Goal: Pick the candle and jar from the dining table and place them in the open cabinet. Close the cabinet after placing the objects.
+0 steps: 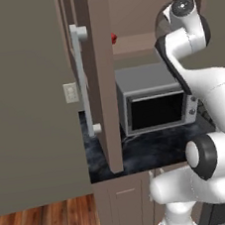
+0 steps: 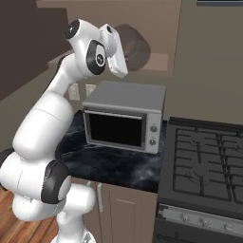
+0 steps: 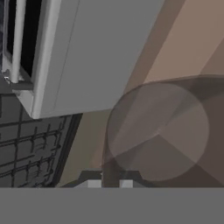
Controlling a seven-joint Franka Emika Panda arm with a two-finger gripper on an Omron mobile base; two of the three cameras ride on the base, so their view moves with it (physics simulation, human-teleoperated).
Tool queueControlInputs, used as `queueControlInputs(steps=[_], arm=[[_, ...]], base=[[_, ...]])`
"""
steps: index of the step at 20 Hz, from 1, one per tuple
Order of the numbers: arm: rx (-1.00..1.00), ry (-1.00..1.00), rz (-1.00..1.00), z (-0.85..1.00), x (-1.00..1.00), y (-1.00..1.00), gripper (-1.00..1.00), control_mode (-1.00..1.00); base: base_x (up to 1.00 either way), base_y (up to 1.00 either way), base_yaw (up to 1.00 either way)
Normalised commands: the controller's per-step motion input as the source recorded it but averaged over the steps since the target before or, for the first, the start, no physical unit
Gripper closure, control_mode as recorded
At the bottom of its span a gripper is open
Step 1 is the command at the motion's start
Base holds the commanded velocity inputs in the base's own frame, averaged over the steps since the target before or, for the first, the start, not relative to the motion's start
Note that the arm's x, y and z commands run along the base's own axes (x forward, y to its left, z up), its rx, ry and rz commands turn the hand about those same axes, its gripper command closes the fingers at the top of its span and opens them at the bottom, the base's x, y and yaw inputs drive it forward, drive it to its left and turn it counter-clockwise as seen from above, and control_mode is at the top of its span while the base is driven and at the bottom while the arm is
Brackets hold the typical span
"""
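- Left base view: the cabinet (image 1: 105, 75) door is swung open, and the red candle (image 1: 114, 38) sits on its shelf.
- Gripper (image 3: 108, 183) is closed on the see-through jar, holding it.
- A grey microwave (image 2: 124, 116) sits below.

My hand is up inside the open cabinet (image 1: 136, 44), above the microwave (image 1: 153, 102), whose grey top sits off to one side, not straight below me. The swung-out door (image 1: 102, 75) stands off to my left, edge-on. A small red candle (image 1: 114, 38) rests on the shelf beside it. Ahead, the cabinet's back wall closes me in. The stove (image 2: 209, 156) lies below to my right, with open air above it.
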Motion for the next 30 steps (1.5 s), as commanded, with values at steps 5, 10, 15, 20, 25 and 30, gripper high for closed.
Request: queueControlInputs(steps=[5,10,15,20,25,30], arm=[[0.00,0.04,0.01,-0.11,0.55,-0.12,1.00,-1.00],[0.00,0.06,0.03,-0.19,0.56,-0.09,1.00,-1.00],[0.00,0.04,0.04,-0.15,0.43,-0.09,1.00,-1.00],[0.00,0.01,0.03,-0.08,0.27,-0.11,1.00,-1.00],[0.00,0.00,0.01,-0.03,0.20,-0.07,1.00,-1.00],[0.00,0.00,0.01,-0.01,0.28,-0.02,1.00,-1.00]], base=[[0.00,0.00,0.00],[0.00,0.00,0.00],[0.00,0.00,0.00],[0.00,0.00,0.00],[0.00,0.00,0.00],[0.00,0.00,0.00]])
